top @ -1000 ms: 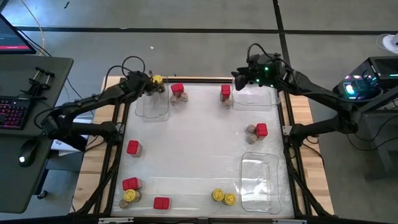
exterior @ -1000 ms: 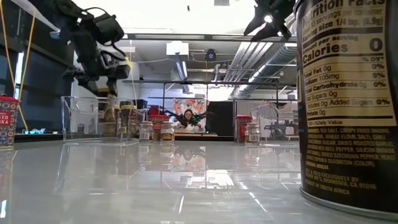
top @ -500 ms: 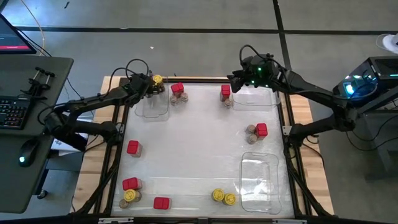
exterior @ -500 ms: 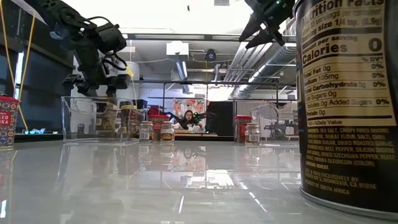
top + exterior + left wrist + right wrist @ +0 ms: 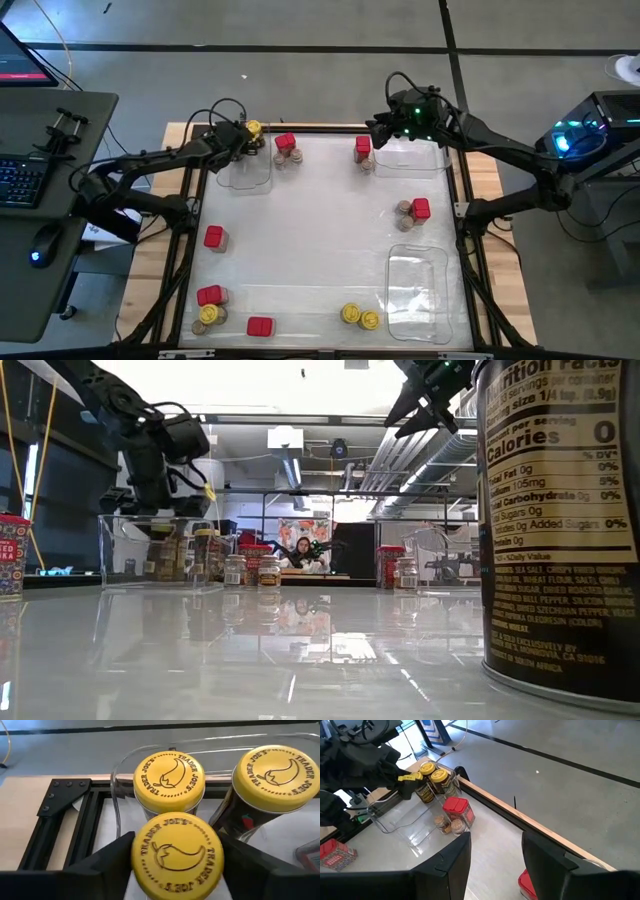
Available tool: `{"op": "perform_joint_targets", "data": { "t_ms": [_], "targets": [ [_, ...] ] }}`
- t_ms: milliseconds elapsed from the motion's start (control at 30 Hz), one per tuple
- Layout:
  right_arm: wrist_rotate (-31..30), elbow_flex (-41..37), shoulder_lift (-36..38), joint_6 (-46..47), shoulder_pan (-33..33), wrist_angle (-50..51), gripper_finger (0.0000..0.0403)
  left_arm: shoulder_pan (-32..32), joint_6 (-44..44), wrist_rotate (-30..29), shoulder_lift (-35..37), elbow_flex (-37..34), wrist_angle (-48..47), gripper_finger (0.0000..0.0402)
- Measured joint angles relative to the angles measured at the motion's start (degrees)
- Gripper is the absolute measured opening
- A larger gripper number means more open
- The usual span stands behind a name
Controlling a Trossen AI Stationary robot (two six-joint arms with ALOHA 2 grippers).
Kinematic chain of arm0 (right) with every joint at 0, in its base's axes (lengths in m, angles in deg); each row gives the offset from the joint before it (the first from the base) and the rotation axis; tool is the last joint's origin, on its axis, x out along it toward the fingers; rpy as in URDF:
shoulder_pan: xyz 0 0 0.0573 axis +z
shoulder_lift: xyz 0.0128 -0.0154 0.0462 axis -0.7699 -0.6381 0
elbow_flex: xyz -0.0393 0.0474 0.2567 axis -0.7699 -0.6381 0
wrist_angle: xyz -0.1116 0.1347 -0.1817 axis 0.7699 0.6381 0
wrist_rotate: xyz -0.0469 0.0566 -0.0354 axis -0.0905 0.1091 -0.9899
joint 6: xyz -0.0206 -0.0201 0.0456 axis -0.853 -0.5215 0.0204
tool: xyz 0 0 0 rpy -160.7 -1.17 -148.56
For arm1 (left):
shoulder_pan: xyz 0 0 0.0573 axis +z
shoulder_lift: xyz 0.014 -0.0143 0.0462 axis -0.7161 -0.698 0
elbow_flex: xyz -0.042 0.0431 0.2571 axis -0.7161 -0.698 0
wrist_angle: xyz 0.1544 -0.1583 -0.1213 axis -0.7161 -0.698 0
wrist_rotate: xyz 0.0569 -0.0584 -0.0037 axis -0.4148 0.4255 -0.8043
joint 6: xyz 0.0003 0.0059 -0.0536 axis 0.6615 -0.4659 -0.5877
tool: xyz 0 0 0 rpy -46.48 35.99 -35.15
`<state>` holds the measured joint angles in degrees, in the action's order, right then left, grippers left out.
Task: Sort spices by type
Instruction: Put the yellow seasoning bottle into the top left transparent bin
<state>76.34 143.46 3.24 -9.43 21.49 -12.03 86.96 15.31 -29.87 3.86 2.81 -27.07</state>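
Observation:
My left gripper [image 5: 177, 857] is opening around a yellow-lidded jar [image 5: 177, 851] inside the clear tray [image 5: 246, 172] at the table's far left. Two more yellow-lidded jars [image 5: 169, 774] [image 5: 276, 771] stand upright in that tray just beyond it. In the high view the gripper [image 5: 243, 141] hides the jar it is releasing. My right gripper [image 5: 381, 126] hangs open, high over the far edge between a red box [image 5: 362, 147] and the far right tray [image 5: 412, 158]. It touches nothing. My left gripper is letting go of the jar between its two fingers [image 5: 107, 865], one on each side of its yellow lid [image 5: 150, 870]. The fingers come from above, slanting down. The jar is upright in the tray [image 5: 165, 550]; whether its base stands on the tray floor I cannot tell.
Red boxes [image 5: 285, 143] [image 5: 213, 237] [image 5: 260, 326] [image 5: 420, 208], brown-lidded jars [image 5: 404, 211] and yellow-lidded jars [image 5: 350, 314] [image 5: 207, 314] are scattered round the table's edges. A third clear tray [image 5: 417, 295] lies near right. The table's middle is bare. A large can [image 5: 560, 520] fills the low view's right.
My left gripper has gone down into the far left tray with the yellow-lidded jar, which sits lower beside the other two jars. My right gripper shifted slightly toward the table's left, then kept still.

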Motion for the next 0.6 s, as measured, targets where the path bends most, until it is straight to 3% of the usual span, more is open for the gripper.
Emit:
{"op": "perform_joint_targets", "data": {
  "t_ms": [167, 600],
  "targets": [
    [0.0, 0.0, 0.0, 0.0, 0.0, 0.0, 0.0172, 0.0, -1.3, 0.1, 0.0, 0.0, 0.0, 0.0298],
    [0.0, 0.0, 0.0, 0.0, 0.0, 0.0, 0.0172, 0.0, -0.9, 1.9, 8.7, 0.0, -0.3, 0.0299]
  ]
}}
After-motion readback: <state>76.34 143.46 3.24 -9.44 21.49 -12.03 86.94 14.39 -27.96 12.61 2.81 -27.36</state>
